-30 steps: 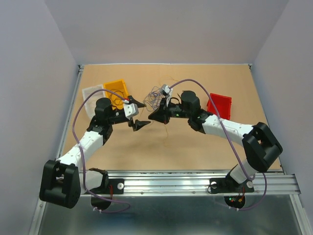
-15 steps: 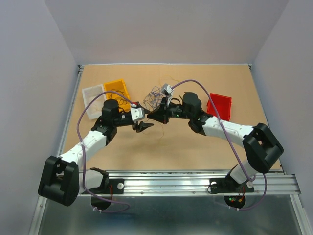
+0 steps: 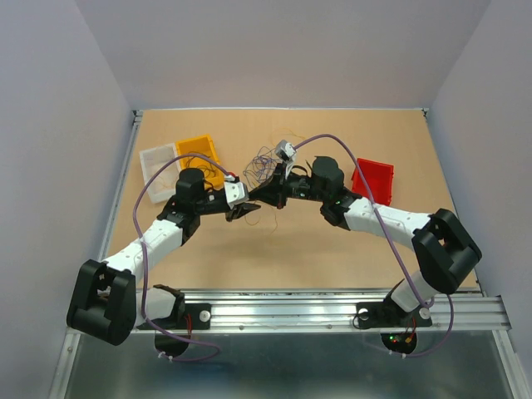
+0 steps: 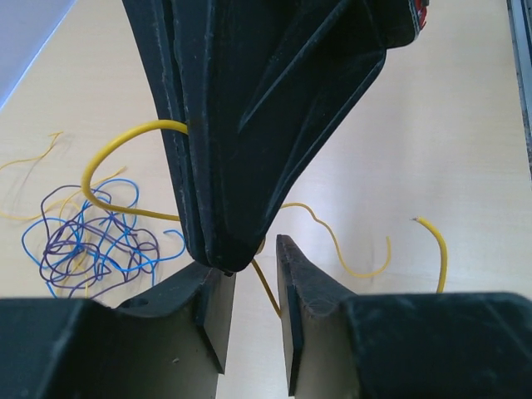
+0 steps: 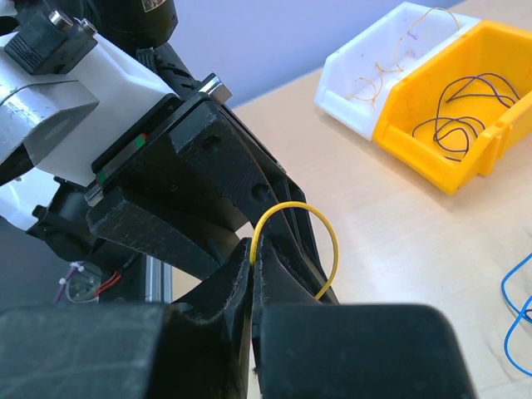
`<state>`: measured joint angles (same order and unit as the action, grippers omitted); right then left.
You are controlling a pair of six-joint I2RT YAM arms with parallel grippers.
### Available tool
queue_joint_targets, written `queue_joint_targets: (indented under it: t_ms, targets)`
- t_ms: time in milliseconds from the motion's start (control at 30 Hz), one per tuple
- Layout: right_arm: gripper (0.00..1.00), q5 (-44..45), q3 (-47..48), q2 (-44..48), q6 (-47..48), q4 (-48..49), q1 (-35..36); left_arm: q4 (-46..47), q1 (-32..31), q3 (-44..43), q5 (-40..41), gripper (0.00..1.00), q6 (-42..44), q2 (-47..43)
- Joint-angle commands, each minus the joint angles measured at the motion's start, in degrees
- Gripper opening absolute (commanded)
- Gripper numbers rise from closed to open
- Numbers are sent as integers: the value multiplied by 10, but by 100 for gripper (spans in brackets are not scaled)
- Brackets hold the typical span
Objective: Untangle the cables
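The cables (image 3: 264, 166) lie as a thin tangle of blue and purple loops (image 4: 91, 241) on the table behind both grippers. My right gripper (image 3: 261, 198) (image 5: 253, 251) is shut on a yellow wire (image 5: 324, 249) that arches above its tips. In the left wrist view its black fingers (image 4: 224, 166) point down in front of my left gripper (image 4: 252, 264) (image 3: 248, 210). The yellow wire (image 4: 268, 287) hangs down between the left jaws, which stand narrowly apart with a gap on each side of it. More of the yellow wire (image 4: 349, 258) curls over the table beyond.
At the back left stand a yellow bin (image 3: 199, 154) (image 5: 457, 125) with dark wires and a white bin (image 3: 156, 158) (image 5: 374, 75) with orange strands. On the right is a red bin (image 3: 374, 179). A loose yellow end (image 4: 434, 241) lies to the right.
My left gripper has moved right, up to the right gripper's tips, and its jaws have narrowed around the hanging yellow wire. The right arm has barely moved.
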<state>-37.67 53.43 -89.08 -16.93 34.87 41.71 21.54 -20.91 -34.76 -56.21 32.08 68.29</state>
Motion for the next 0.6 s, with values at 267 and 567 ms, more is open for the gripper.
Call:
queue_joint_targets:
  t_ms: [267,567]
  targets:
    - [1,-1,-6,-3,-6,48,6,10,-2,-33,-13,48,-22,-18]
    - [10,20,-11,-3,-13,53,6,13,-1,-41,24,0,-43,-16]
